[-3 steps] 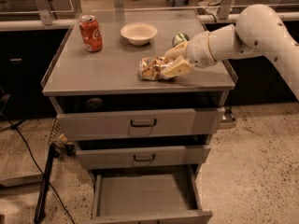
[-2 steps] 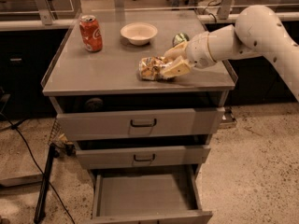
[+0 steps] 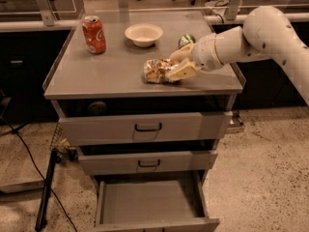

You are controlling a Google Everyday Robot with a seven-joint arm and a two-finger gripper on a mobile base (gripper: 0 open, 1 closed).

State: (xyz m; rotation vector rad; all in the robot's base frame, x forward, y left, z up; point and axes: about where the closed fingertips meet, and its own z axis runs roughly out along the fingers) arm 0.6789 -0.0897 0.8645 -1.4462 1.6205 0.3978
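Observation:
My gripper (image 3: 177, 65) is low over the right part of the grey cabinet top (image 3: 96, 79), at the end of a white arm that reaches in from the right. It sits at the right end of a crumpled snack bag (image 3: 155, 70) lying flat on the surface and touches it. Just behind the gripper lies a dark green object (image 3: 186, 39), partly hidden by the wrist. A white bowl (image 3: 144, 34) stands at the back centre. At the back left a red soda can (image 3: 93, 34) stands upright.
The cabinet has three drawers; the bottom drawer (image 3: 149, 204) is pulled out and holds nothing. The two upper ones have dark handles (image 3: 147, 127). Black cables (image 3: 29, 158) and a dark pole (image 3: 47, 187) lie on the floor at the left. A counter and chair legs are behind.

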